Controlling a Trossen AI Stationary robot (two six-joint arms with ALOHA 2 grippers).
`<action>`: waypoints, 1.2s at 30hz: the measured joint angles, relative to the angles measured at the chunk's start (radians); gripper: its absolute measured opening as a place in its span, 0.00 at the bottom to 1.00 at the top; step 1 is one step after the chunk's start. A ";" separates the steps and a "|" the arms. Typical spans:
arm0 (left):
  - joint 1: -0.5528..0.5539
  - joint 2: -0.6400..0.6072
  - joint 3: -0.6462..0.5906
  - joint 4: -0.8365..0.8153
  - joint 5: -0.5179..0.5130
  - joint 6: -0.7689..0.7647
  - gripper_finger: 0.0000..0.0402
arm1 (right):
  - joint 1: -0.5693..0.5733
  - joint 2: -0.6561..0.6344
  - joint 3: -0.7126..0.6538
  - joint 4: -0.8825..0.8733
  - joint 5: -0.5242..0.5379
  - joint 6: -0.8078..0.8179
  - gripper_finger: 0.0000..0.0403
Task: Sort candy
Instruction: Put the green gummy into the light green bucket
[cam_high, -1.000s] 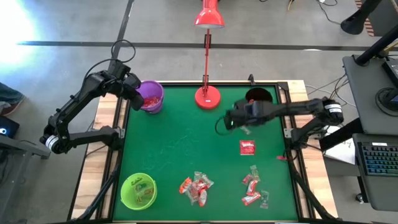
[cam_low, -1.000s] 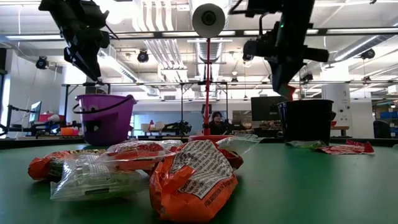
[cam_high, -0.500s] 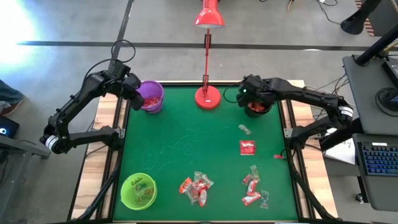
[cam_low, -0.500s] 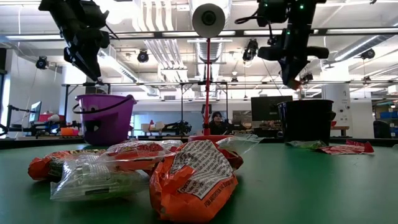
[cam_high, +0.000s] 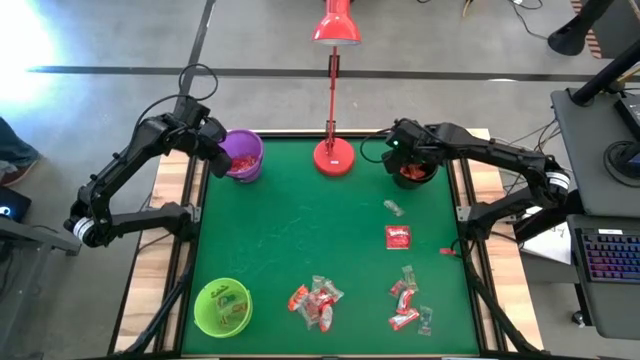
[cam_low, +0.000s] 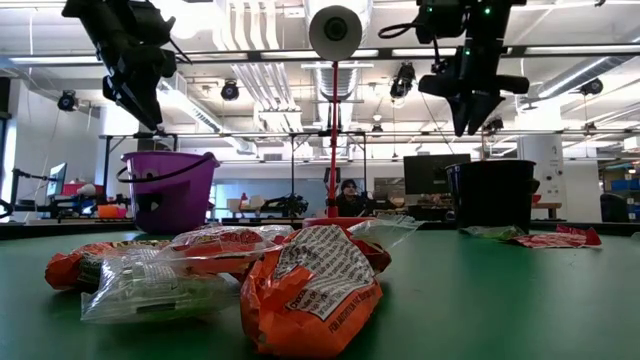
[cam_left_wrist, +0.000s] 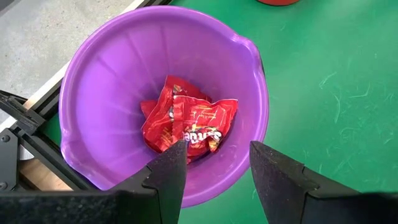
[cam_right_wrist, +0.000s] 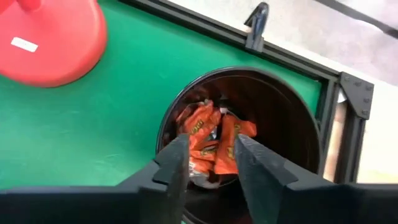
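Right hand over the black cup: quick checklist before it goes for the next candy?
1. Right hand above the black cup: ok.
2. Right hand's fingers apart, nothing between them: ok.
3. Orange candy lying inside the cup: ok.
4. Loose candy on the mat to fetch: ok, a clear packet nearest, more in a pile at the front.
5. Red lamp base beside the cup, close to the arm's path: not ok, needs care.
6. Left hand parked open over the purple bucket, out of the way: ok.
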 joint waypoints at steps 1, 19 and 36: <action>0.000 0.000 0.000 0.000 0.000 0.000 0.39 | 0.000 0.000 0.000 -0.006 0.005 0.004 0.32; 0.000 0.000 0.000 0.006 0.000 0.001 0.39 | 0.197 -0.008 -0.004 -0.111 -0.526 0.063 0.34; 0.000 0.000 0.000 0.010 0.000 0.002 0.39 | 0.616 -0.002 -0.162 -0.100 -0.605 0.393 0.34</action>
